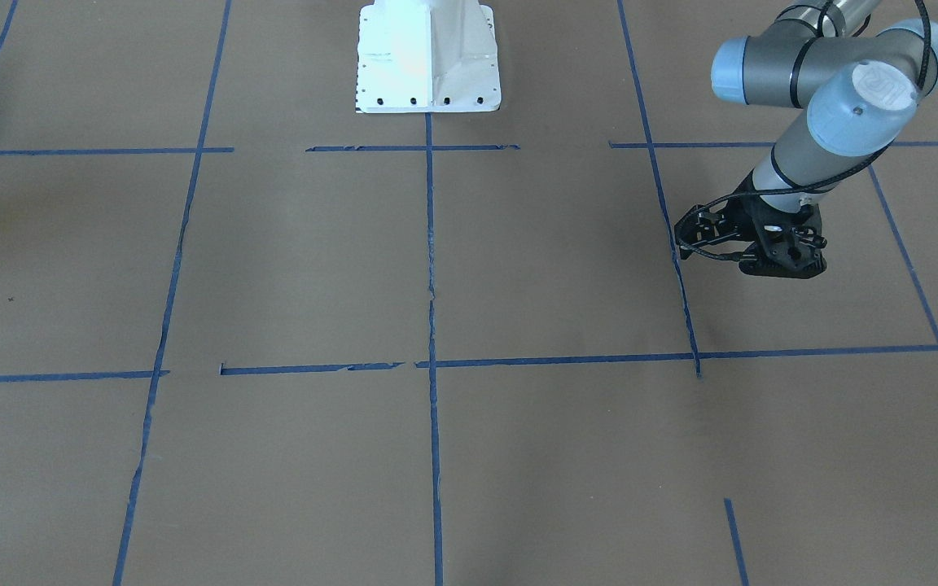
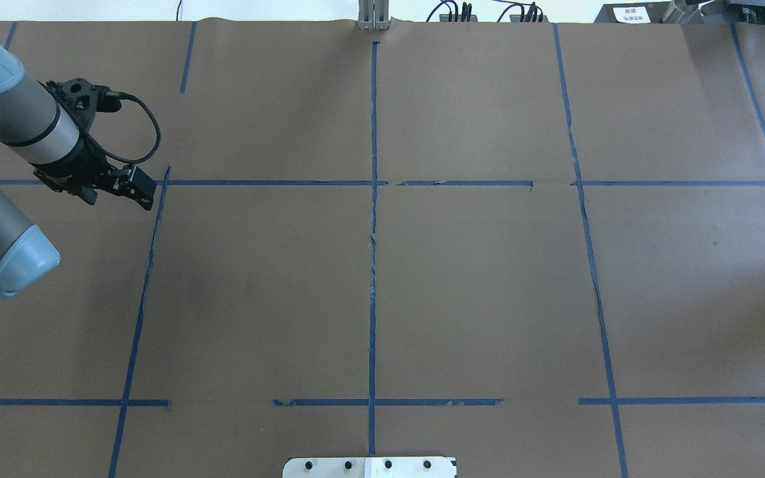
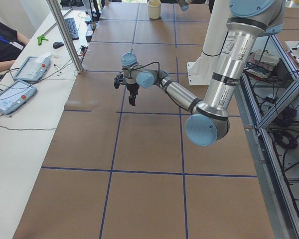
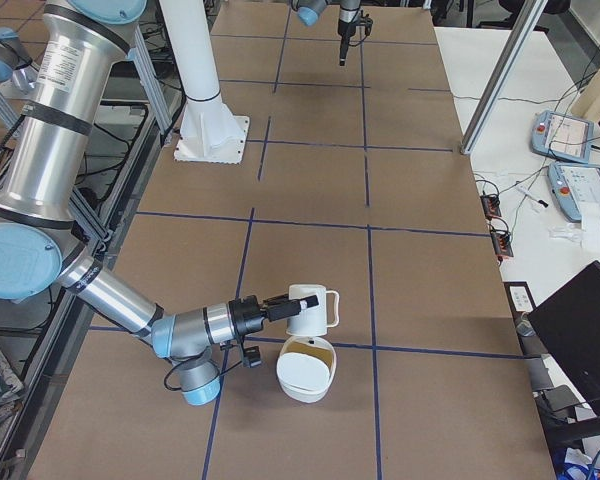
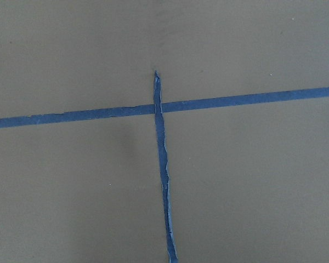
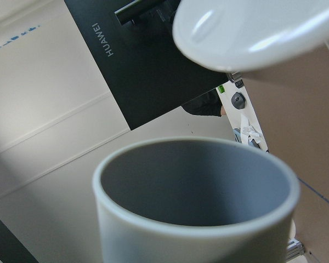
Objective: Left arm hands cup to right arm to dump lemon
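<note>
The cup (image 4: 310, 310), a white mug with a squarish handle, hangs just above a white bowl (image 4: 307, 375) at the end of the near right arm. The right gripper (image 4: 278, 306) is at the mug's rim; it is closed on the mug and holds it. In the right wrist view the cup's grey inside (image 6: 200, 189) is empty and its fingers are out of frame. I cannot make out the lemon; a yellowish patch in the bowl is too small to tell. The left gripper (image 2: 145, 192) (image 1: 782, 264) is open and empty, pointing down above the table, far from the cup.
Blue tape lines (image 2: 373, 199) divide the brown table into squares. The white robot base (image 1: 428, 57) stands at the robot's edge. The bowl's rim (image 6: 252, 27) is close below the mug. Operators' pendants and a laptop lie on the white side table (image 4: 570, 190).
</note>
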Controlling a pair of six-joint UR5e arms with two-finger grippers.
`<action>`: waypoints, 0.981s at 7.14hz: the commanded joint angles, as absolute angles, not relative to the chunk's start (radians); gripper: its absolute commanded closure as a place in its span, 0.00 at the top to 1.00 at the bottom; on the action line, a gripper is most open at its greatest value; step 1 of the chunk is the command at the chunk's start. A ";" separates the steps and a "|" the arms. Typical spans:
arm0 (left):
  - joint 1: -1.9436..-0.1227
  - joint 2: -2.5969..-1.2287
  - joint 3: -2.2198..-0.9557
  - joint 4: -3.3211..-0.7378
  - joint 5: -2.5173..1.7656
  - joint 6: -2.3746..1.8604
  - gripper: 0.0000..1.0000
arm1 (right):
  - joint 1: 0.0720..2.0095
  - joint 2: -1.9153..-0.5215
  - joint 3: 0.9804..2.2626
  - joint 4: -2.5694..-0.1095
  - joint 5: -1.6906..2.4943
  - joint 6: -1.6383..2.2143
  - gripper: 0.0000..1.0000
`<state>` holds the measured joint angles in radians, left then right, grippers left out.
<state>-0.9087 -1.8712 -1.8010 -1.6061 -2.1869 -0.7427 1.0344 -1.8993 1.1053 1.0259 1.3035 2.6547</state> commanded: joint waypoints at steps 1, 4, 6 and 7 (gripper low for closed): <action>-0.908 -1.871 -1.799 -1.606 -2.187 -0.742 1.00 | 1.037 -1.905 1.129 0.977 1.383 2.396 0.20; -0.908 -1.870 -1.804 -1.606 -2.187 -0.742 1.00 | 1.037 -1.907 1.221 0.821 1.463 2.145 0.19; -0.908 -1.870 -1.809 -1.606 -2.187 -0.744 1.00 | 1.055 -1.925 1.300 0.735 1.544 2.024 0.17; -0.910 -1.870 -1.810 -1.606 -2.187 -0.744 1.00 | 1.112 -1.928 1.362 0.662 1.646 1.958 0.16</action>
<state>-0.9083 -1.8699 -1.8074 -1.6061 -2.1874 -0.7434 1.0635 -1.9205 1.2965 0.7365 1.5447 2.0391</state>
